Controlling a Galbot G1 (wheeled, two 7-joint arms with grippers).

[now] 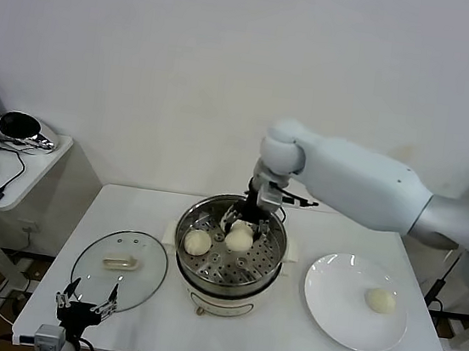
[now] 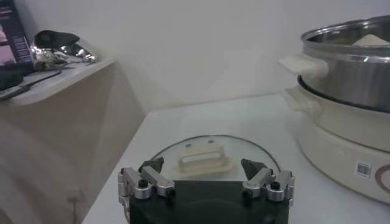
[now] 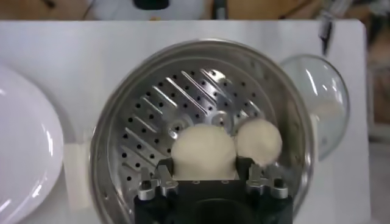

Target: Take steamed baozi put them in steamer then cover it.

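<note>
The steamer stands mid-table. My right gripper reaches down into it, shut on a cream-white baozi low over the perforated tray. In the right wrist view the fingers press both sides of that baozi. A second baozi lies beside it on the tray; it also shows in the right wrist view. Another baozi lies on the white plate. The glass cover lies flat left of the steamer. My left gripper is open and empty at the cover's near edge.
A side table with a laptop, a mouse and a metal object stands at the far left. In the left wrist view the cover's handle lies just beyond my left gripper, with the steamer's wall to one side.
</note>
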